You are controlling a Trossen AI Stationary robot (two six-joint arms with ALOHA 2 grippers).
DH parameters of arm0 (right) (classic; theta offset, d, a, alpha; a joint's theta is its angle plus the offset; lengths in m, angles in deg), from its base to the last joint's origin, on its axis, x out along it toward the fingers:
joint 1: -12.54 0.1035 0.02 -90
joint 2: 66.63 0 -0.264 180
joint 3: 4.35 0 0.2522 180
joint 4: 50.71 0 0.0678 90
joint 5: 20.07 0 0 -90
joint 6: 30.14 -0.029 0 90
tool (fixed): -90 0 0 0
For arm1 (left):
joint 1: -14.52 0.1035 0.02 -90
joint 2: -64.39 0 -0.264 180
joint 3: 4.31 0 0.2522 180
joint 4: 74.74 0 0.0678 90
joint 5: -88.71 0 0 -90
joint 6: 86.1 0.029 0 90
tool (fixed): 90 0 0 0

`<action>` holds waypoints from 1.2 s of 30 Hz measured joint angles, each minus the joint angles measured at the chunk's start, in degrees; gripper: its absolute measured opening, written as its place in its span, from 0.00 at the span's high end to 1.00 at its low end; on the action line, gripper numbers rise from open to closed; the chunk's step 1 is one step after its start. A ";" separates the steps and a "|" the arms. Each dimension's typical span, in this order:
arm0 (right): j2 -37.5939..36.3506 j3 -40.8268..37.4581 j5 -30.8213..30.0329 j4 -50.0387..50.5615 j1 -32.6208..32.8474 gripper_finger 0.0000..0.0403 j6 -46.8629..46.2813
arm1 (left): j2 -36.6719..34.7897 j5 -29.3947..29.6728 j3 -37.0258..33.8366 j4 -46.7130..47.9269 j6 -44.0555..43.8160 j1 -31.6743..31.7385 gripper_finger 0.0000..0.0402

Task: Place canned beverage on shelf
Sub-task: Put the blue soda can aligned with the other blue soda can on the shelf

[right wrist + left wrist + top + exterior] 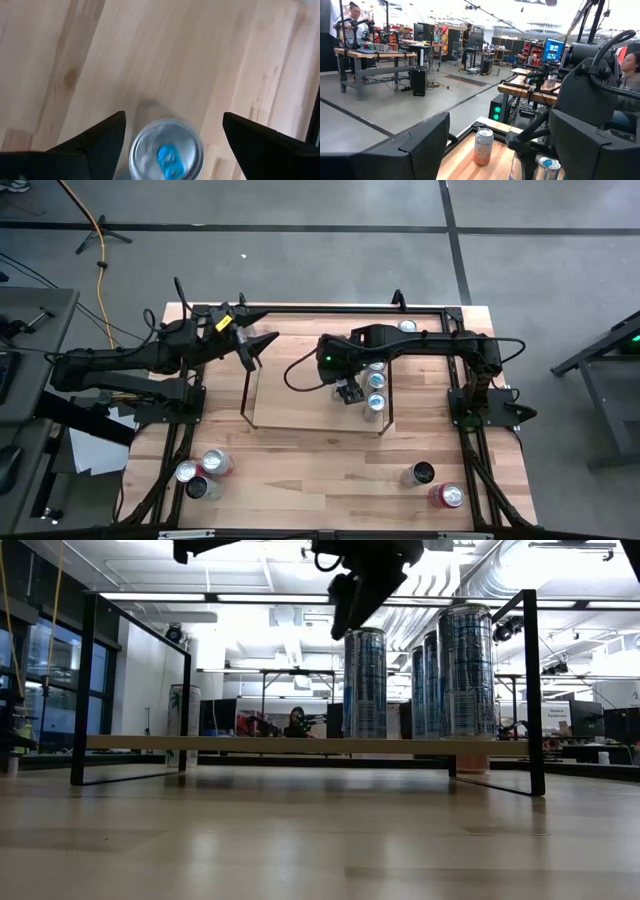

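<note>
- Three blue-topped cans [376, 379] stand upright in a close row at the right end of the shelf [290, 395], near its black wire frame; keeping them tight together leaves much of the board bare for more.
- The right pincer [347, 393] hangs over the shelf just beside that row, jaws wide and holding nothing; its wrist view looks straight down on one can's top [166, 152] between the spread fingers, apart from both, which suggests a can set down and let go.
- The left pincer [250, 350] waits off the shelf's left end, jaws wide and empty, out of the working arm's way.
- More cans are still on the desk [330, 480]: a cluster of three [203, 472] at the front left, two [432, 484] at the front right, and two toward the far edge.
- The desk is pale wood planking with black rails, set on a grey floor; beyond it lies a bright workshop with benches, screens and a seated person [296, 721].
</note>
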 joint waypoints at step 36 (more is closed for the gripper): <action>1.73 0.01 4.55 4.94 -1.85 0.37 13.22 | 0.00 0.00 0.00 0.38 -0.02 -0.01 0.26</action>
